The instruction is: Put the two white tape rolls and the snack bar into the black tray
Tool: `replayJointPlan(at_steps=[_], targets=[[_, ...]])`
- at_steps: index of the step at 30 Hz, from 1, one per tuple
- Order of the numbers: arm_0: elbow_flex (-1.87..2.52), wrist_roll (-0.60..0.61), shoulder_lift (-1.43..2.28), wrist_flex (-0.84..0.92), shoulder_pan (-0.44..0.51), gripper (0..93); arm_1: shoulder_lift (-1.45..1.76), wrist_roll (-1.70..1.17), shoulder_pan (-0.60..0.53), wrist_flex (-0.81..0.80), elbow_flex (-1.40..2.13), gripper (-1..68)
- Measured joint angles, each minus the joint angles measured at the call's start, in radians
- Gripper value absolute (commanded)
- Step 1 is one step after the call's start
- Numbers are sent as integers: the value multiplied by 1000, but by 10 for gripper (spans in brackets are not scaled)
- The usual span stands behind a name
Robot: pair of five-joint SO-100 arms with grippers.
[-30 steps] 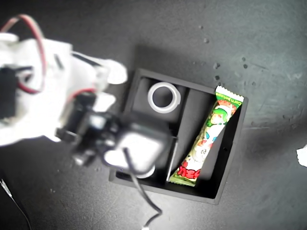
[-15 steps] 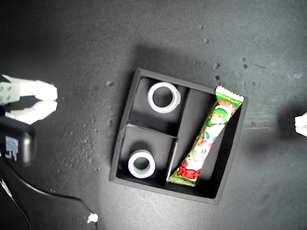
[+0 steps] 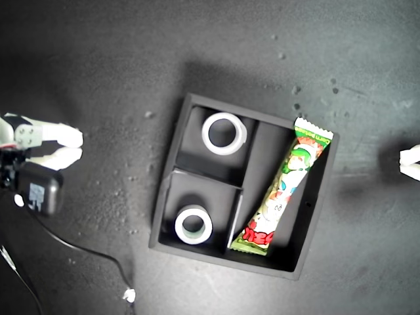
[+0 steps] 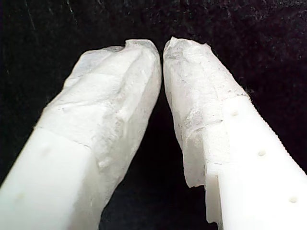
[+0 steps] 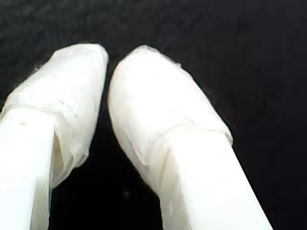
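Now both tape rolls sit in the black tray (image 3: 319,203): one white tape roll (image 3: 224,133) and the greenish-rimmed roll (image 3: 193,224) each fill a small compartment, and the snack bar (image 3: 287,189) lies slanted in the long one. My first hand (image 4: 160,48) and second hand (image 5: 108,60) are nearly closed, empty, over the dark surface (image 3: 98,52).

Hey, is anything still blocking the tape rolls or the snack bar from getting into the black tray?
Nothing visible does. Both white tape rolls already sit in the small compartments of the black tray, and the snack bar lies slanted in the long compartment. No gripper is over the tray.
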Motion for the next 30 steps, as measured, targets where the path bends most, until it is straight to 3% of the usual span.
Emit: replayJointPlan(at_steps=[2,4,10,13,15,19,30], targets=[[0,-8,0,8,18,1,3,0,-6,34,0,60],[0,-34,0,43,28,1,3,0,-9,61,0,-3],[0,-181,0,273,58,1,3,12,18,187,0,14],[0,-230,-3,304,58,2,3,-8,55,249,0,16],[0,-196,-3,305,58,2,5,-18,74,253,0,16],[0,5,0,305,57,2,15,-124,66,262,0,17],[0,40,0,305,57,2,15,-167,64,259,0,17]])
